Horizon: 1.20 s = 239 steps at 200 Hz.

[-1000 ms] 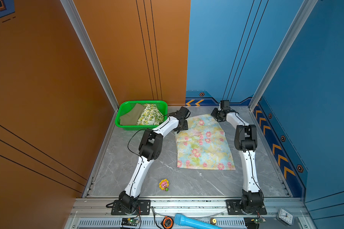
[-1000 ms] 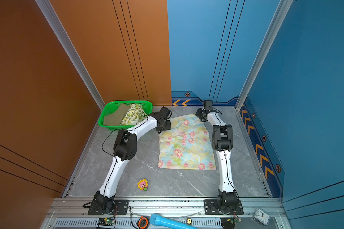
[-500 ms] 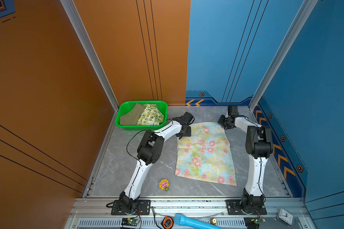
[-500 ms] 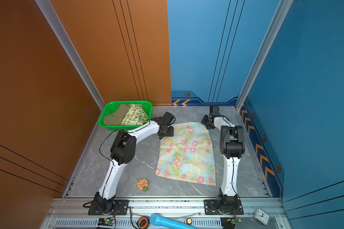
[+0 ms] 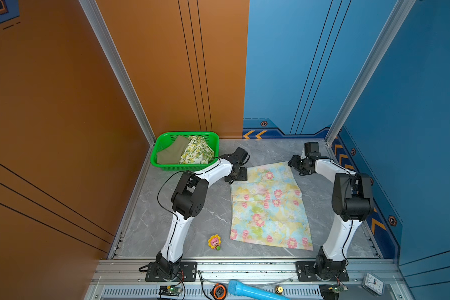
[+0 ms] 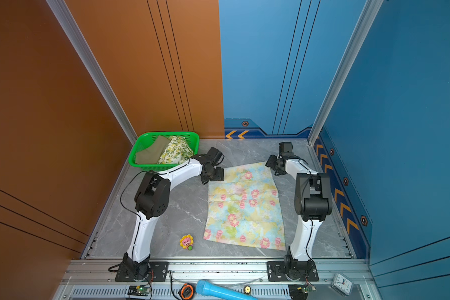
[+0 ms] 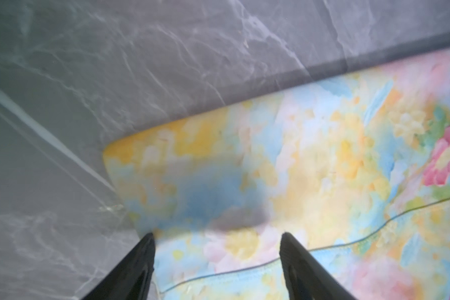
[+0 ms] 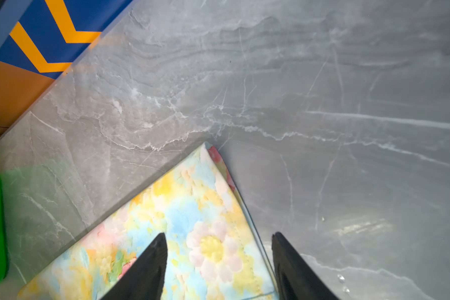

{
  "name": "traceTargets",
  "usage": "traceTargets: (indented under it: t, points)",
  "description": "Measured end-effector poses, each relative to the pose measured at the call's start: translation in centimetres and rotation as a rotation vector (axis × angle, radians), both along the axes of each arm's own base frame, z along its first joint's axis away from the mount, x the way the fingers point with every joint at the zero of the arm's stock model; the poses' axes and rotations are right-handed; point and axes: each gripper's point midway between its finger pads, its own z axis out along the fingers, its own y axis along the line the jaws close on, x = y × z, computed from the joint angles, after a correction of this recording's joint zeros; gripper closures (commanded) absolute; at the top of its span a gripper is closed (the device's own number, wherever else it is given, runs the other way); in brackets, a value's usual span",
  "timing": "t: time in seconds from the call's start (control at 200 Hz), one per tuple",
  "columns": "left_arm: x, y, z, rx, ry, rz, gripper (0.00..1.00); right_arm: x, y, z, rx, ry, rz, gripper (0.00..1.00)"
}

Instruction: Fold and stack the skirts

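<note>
The pastel blue-yellow skirt with pink flowers [image 5: 268, 205] [image 6: 244, 207] lies spread flat on the grey marble table. In both top views my left gripper [image 5: 237, 177] [image 6: 213, 176] sits at its far left corner and my right gripper [image 5: 295, 165] [image 6: 272, 164] at its far right corner. The left gripper [image 7: 217, 237] is open over the skirt [image 7: 270, 161]. In the right wrist view the right gripper [image 8: 218, 236] is open astride the side hem of the skirt [image 8: 192, 207]. The olive skirt [image 5: 170, 152] and the lemon skirt [image 5: 196, 152] lie in the green basket [image 5: 178, 167].
A small sunflower toy [image 5: 214, 242] lies on the table near the skirt's front left corner. On the front rail are a blue tube [image 5: 250, 292], a tape measure [image 5: 219, 292] and a small clock [image 5: 373, 283]. Orange and blue walls close in the table's left, back and right.
Both grippers have drawn the flowered skirt toward the front of the table and laid it flat. The right gripper has opened and let go; the left has opened wider.
</note>
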Motion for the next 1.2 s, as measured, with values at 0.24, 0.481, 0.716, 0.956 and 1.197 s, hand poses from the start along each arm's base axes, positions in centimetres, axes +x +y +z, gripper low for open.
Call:
traceTargets:
  t: [0.24,0.481,0.716,0.956,1.197]
  points:
    - [3.1,2.9,1.6,-0.016,-0.043,0.07,0.26,0.1,-0.2,0.3,0.008,-0.006,0.001,0.36]
    - [5.9,2.6,1.0,-0.027,-0.072,0.078,0.32,1.8,0.2,-0.2,0.03,-0.012,0.018,0.38]
    - [5.9,2.9,-1.2,-0.012,-0.037,0.081,0.34,2.5,0.4,-2.0,0.038,0.016,0.024,0.39]
    - [5.8,3.3,-1.6,-0.01,-0.028,0.084,0.53,2.6,0.6,-3.9,0.042,0.049,0.03,0.41]
    - [5.8,3.4,-1.9,-0.019,-0.025,0.075,0.86,4.4,2.0,-4.1,0.023,0.031,0.054,0.44]
